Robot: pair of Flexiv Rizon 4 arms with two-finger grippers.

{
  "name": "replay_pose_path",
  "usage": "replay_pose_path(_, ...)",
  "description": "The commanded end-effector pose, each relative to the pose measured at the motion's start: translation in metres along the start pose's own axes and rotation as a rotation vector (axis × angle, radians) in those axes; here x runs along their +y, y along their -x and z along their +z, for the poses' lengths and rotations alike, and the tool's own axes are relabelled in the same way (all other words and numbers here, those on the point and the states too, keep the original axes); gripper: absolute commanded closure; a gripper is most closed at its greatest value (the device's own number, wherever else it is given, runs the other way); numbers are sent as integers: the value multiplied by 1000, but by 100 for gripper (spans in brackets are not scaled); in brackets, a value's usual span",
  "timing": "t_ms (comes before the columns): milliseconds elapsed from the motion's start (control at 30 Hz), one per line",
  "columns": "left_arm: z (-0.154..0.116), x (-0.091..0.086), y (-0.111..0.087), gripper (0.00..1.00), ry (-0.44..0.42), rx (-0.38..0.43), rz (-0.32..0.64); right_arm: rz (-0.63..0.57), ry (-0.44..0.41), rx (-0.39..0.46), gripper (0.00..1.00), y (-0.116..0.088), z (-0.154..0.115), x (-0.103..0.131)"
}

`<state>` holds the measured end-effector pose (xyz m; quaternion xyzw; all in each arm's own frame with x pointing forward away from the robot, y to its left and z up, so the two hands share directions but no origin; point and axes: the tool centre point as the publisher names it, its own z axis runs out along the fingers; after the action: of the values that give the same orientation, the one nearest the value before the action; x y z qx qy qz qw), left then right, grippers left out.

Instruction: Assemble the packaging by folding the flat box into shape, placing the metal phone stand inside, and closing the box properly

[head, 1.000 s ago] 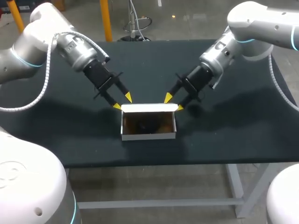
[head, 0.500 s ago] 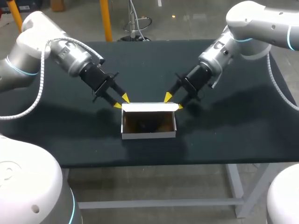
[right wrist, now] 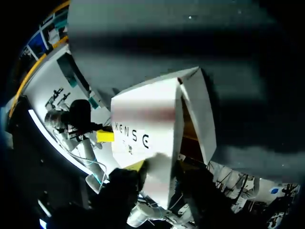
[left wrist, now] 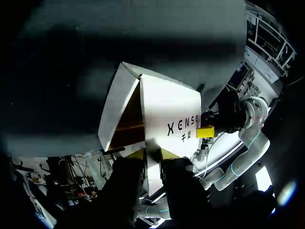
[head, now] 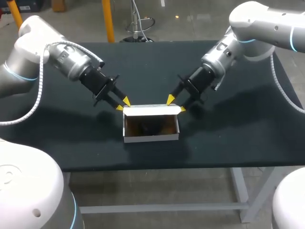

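Observation:
The white box [head: 151, 136] stands open on the black table [head: 228, 133], and its lid [head: 151, 110] is upright along the back edge. A dark shape [head: 148, 127] lies in the brown interior; I cannot make out what it is. My left gripper [head: 122, 104] is at the lid's left end. In the left wrist view its gripper [left wrist: 152, 153] has both yellow tips pressed on the lid [left wrist: 171, 109], one from each side. My right gripper [head: 176, 104] straddles the lid's right end. Its fingers stand wider than the lid [right wrist: 143, 119] that runs between them at the gripper [right wrist: 159, 168].
Each wrist view shows the other arm's yellow tip beyond the far end of the lid: the right arm's tip [left wrist: 205, 131] and the left arm's tip [right wrist: 105, 136]. Bare black table surrounds the box on all sides.
My left arm has swung lower and further left, and its fingers have narrowed onto the lid's left end. The right arm and the box have stayed where they were.

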<state>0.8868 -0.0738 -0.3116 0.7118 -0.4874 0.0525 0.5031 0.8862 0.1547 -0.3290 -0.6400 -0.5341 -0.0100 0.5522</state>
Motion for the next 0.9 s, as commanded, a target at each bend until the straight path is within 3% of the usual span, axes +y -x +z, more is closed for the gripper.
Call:
replay_pose_path(33,4,0,1,82,0,-1,0,0,-19,-6,55,-4,1,6)
replay_pose_path(900,16,-3,20,76,-10,-34,29,3,-16,-30,55,7,14,12)
